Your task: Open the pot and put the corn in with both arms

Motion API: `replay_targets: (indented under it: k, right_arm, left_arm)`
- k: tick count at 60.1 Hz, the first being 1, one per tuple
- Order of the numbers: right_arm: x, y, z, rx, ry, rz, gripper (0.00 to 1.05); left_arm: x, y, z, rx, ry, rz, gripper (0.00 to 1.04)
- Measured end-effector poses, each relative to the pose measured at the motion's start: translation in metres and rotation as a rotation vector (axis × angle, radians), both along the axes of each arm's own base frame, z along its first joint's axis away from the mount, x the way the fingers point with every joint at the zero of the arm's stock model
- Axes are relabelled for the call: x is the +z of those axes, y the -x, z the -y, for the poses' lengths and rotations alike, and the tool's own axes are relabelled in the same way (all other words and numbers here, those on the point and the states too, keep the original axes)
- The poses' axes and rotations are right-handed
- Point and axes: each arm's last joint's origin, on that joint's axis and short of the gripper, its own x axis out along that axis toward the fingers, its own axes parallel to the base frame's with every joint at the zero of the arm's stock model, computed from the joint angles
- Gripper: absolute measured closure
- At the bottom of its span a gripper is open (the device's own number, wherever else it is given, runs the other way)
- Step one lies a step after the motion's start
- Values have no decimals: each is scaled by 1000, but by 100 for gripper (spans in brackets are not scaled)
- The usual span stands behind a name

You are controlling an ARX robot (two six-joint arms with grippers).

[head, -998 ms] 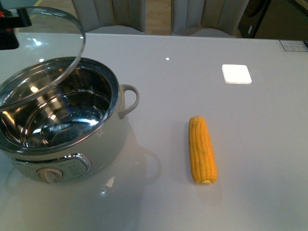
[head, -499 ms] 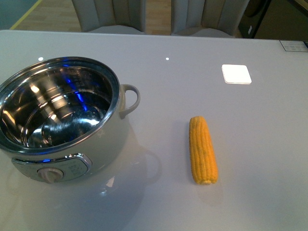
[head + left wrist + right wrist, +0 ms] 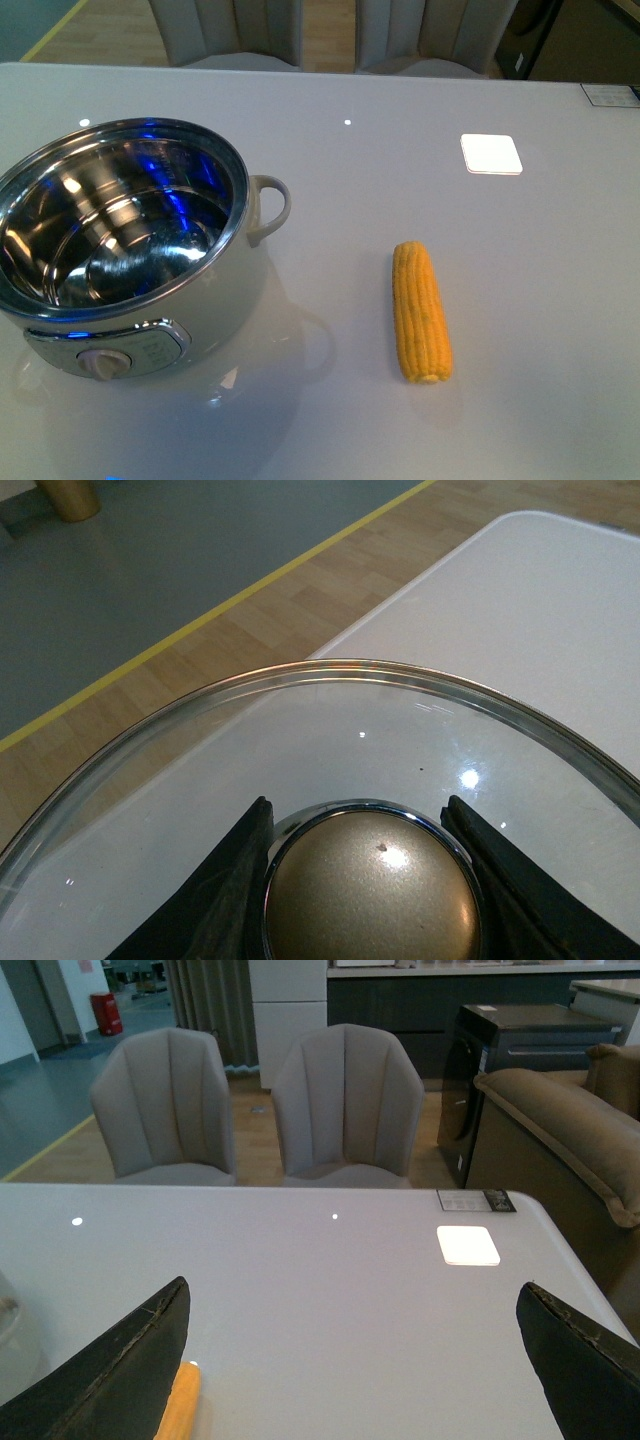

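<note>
- Holding the glass lid [image 3: 330,720] by its knob [image 3: 372,890]: the left gripper [image 3: 358,805] has a jaw tight against each side of the knob, clamped on it. Lid is mostly over the table, with floor showing only past the table edge.
- Neither arm shows in the front view.
- pot [image 3: 120,235] sits open on the table [image 3: 550,300], on the robot's left side, steel inside bare, nothing in it.
- corn [image 3: 421,312] lies flat on the table, well apart from the pot, on the robot's right side.
- Long axis of the cob runs nearly straight away from the robot, slightly slanted; blunt cut end nearer the robot, narrower tip farther.
- right gripper [image 3: 352,1285] is spread wide, nothing in it, above the table.
- In the right wrist view only one end of the cob shows, just beside one finger [image 3: 110,1370] and off toward that side, not centred in the gap.
- Jaw gap looks set across the cob's width, so judged lined up already for a crosswise pinch.
- Right arm is the nearer and the free one. The pick likely needs a sideways shift toward that finger's side, then down.
</note>
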Motion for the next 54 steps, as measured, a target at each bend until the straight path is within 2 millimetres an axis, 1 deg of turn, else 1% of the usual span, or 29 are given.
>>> replay_targets:
  k: [12,32,44,54]
  right_arm:
    - [0,0,0,0,0,0,9]
    - [0,0,0,0,0,0,9]
    - [0,0,0,0,0,0,9]
    - [0,0,0,0,0,0,9]
  left_arm:
    - [-23,-7,-4,0,6,-7,60]
    - [-61,-16,5,-62,-2,57,60]
    - [-83,-14,5,-75,27,38,60]
    - [-92,-11,6,-84,40,24,60]
